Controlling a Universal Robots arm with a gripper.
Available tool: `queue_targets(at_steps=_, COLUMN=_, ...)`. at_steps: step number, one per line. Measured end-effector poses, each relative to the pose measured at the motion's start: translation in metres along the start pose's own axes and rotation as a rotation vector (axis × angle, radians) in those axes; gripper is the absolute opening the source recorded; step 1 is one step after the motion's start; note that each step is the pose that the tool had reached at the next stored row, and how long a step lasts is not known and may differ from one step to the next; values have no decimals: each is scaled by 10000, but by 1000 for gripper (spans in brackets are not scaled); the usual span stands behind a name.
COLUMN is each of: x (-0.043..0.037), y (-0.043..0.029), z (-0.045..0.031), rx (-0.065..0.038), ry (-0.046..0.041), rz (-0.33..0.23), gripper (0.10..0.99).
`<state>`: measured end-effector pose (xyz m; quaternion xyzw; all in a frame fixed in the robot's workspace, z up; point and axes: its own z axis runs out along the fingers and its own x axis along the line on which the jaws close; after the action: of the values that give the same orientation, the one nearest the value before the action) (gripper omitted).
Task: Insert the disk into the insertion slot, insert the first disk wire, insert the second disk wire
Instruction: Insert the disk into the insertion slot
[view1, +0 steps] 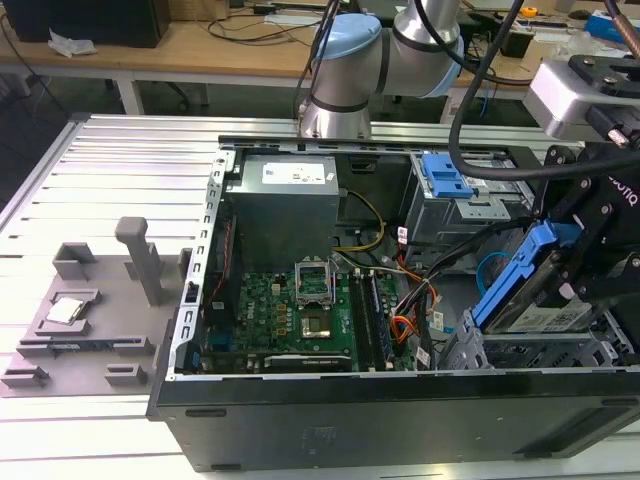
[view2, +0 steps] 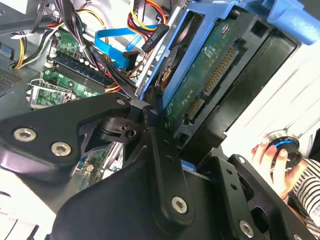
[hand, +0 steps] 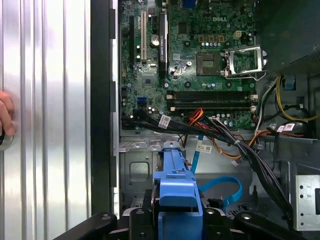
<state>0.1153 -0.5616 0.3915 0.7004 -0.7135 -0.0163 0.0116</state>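
Exterior view: your gripper (view1: 578, 272) is clenched on the disk (view1: 528, 292), which hangs tilted, one end down, just above the insertion slot (view1: 535, 352) in the corner of the case (view1: 300, 420) on the exterior view's right. I'd say it's not in yet. For a clean entry, level the disk w/ the bay mouth and keep the carrier's rails square to the cage walls. That's thin perforated sheet metal, silvery and hard-edged, prob. unforgiving of a skewed approach. Second wrist view: the disk's underside is green circuit board w/ a gold contact row, framed in glossy bright-blue plastic, and matte black fingers (view2: 159, 145) pinch it. Loose wires (view2: 102, 62) and a flat blue ribbon (view2: 112, 37) lie near, so watch for snags. A person's hand (view2: 270, 155) rests on a knob, well apart. First wrist view: the blue carrier noses toward the grey bay floor, w/ the wire bundle running between it and the motherboard (hand: 190, 55).
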Motion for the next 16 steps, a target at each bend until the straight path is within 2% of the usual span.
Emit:
queue_targets(at_steps=2, x=0, y=0, z=0, rx=0, ry=0, rz=0, gripper=376)
queue_targets(at_steps=3, x=0, y=0, z=1, rx=0, ry=0, rz=0, gripper=443)
queue_targets(at_steps=6, x=0, y=0, z=2, rx=0, ry=0, rz=0, gripper=427)
queue_targets(at_steps=9, x=0, y=0, z=4, rx=0, ry=-1, rz=0, gripper=239)
queue_targets(at_steps=10, x=0, y=0, z=4, rx=0, ry=-1, rz=0, gripper=118)
queue_targets(at_steps=16, x=0, y=0, z=7, rx=0, ry=-1, rz=0, gripper=106)
